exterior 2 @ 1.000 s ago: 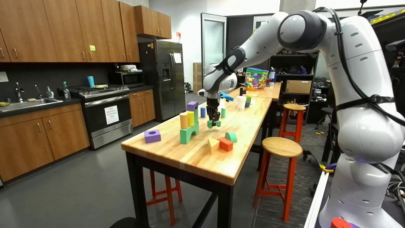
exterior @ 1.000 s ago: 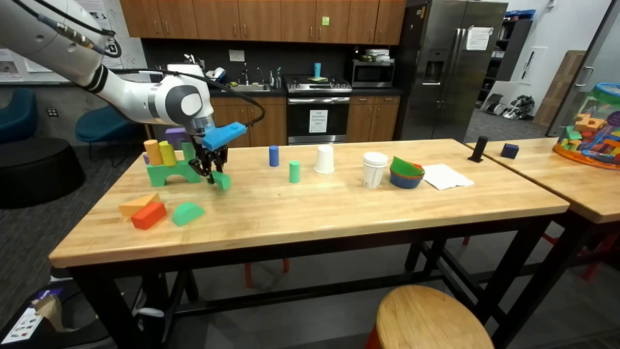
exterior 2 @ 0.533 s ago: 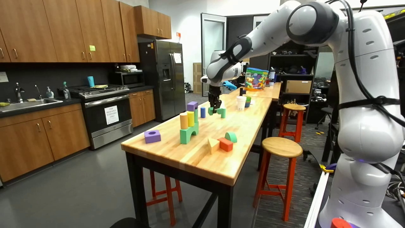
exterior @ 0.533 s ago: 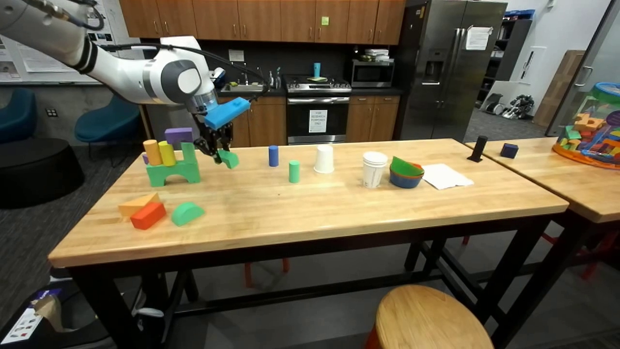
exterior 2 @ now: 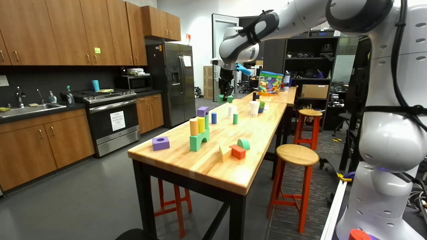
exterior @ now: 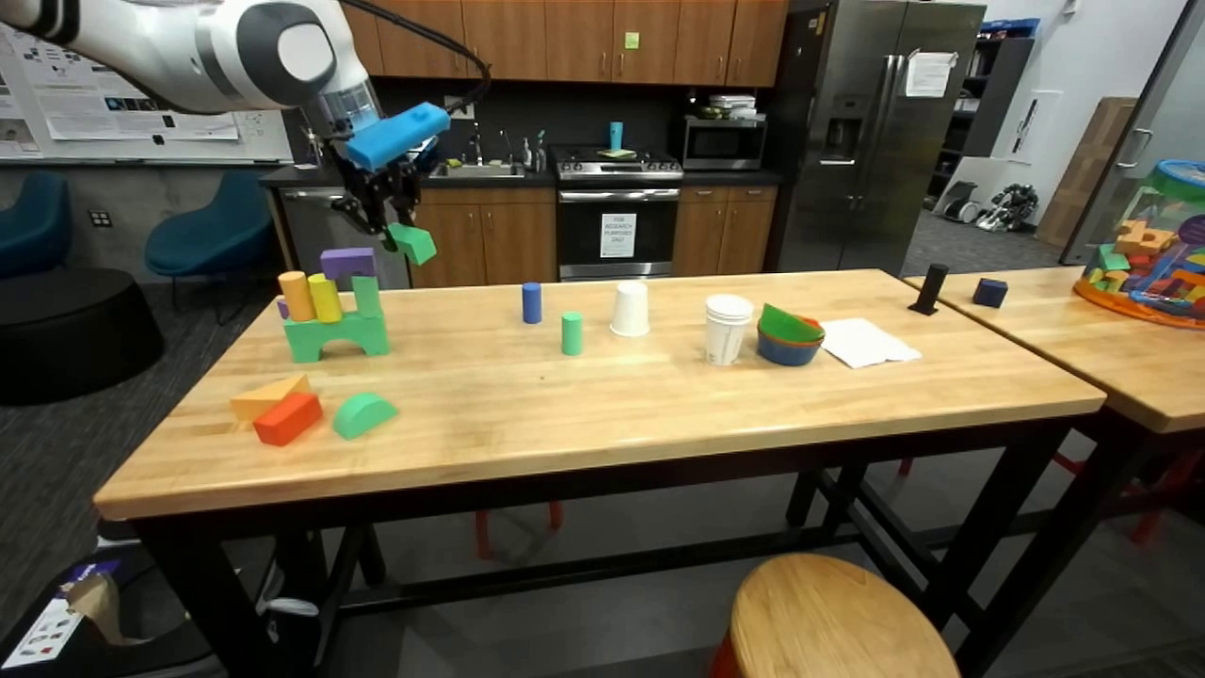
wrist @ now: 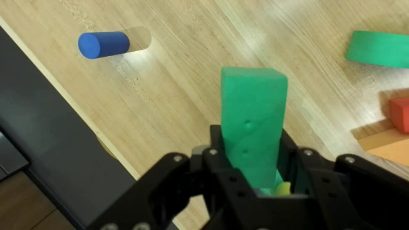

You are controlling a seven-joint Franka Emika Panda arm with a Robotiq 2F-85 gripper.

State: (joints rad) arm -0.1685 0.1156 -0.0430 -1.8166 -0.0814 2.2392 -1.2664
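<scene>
Above the pale wooden table [exterior: 612,414], clear of its top: plain green rectangular block [wrist: 254,102], pinched between the fingers [wrist: 216,139] of my black gripper [wrist: 250,137]. Two small dents show on its face; its underside is hidden from my wrist, and my fingers cover part of its sides. In both exterior views the fingers blur into a dark tangle. Close by stands a stack: green arch block [exterior: 339,330] carrying an orange cylinder [exterior: 297,297], a yellow cylinder [exterior: 326,298] and an upright green block [exterior: 368,298], purple block [exterior: 348,262] on that one; can't tell if it touches the yellow too. From my wrist, just slivers of the stack show. Blue cylinder [wrist: 108,44] is whole there; green half-round block [wrist: 380,49], red block [wrist: 401,115] and orange wedge [wrist: 391,150] are cut at the right edge. My arm [exterior 2: 302,18] is cropped in both exterior views.
</scene>
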